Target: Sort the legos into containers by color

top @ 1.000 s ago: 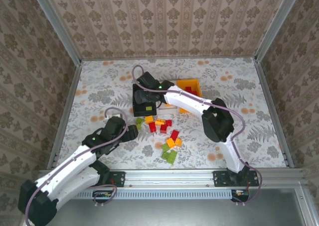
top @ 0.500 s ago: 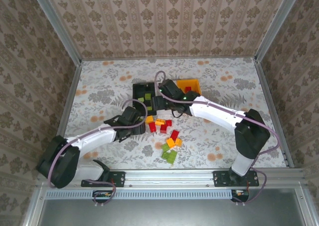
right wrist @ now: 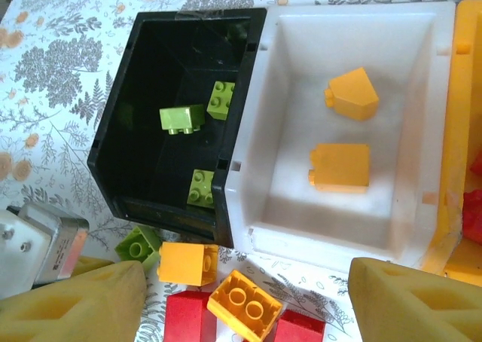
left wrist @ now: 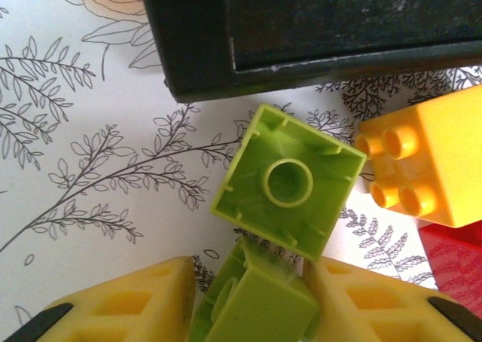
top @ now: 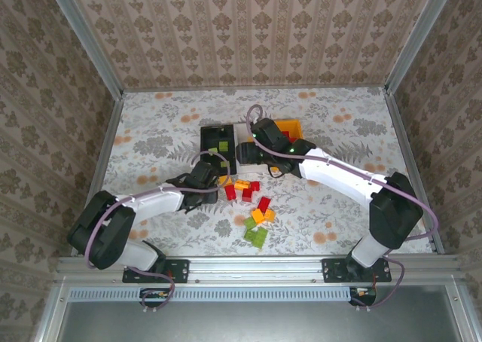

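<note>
Three green legos (right wrist: pixel 184 118) (inside black bin (right wrist: pixel 128 131))

We see a robotics lab test cell, not a home. A white left arm (top: pixel 151 203) and right arm (top: pixel 339 178) are bolted to an aluminium rail (top: pixel 248 269). Aluminium posts (top: pixel 84 37) frame a booth dressed in damask wallpaper (top: pixel 248 33) and a floral table cover (top: pixel 151 135).
</note>
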`<control>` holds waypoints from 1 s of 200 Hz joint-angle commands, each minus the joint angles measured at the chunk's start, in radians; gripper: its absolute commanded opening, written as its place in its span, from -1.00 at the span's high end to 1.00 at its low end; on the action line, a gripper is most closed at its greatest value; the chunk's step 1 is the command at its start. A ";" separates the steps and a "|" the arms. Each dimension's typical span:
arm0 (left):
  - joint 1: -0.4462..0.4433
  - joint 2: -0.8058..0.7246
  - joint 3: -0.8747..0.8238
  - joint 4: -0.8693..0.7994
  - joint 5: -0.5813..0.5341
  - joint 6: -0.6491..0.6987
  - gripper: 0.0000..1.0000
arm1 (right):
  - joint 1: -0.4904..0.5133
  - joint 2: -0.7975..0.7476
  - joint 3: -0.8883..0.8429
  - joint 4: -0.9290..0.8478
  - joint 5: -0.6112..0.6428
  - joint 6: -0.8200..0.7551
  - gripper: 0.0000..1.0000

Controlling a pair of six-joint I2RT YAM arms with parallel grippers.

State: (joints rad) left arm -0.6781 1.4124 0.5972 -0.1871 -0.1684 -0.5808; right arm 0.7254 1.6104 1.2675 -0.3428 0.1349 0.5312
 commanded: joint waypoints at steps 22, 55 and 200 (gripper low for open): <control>-0.041 -0.130 0.017 -0.083 0.000 -0.022 0.26 | -0.026 -0.040 -0.037 0.014 0.018 0.026 -0.45; -0.058 -0.265 0.064 -0.144 -0.005 -0.014 0.23 | -0.038 -0.076 -0.089 0.030 0.008 0.048 -0.45; 0.101 0.226 0.542 -0.091 0.002 0.133 -0.10 | -0.055 -0.252 -0.261 0.018 -0.001 0.087 -0.48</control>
State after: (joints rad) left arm -0.5793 1.6199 1.0916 -0.2718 -0.1692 -0.4747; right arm 0.6739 1.4101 1.0294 -0.3191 0.1345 0.6067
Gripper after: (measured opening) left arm 0.484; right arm 0.729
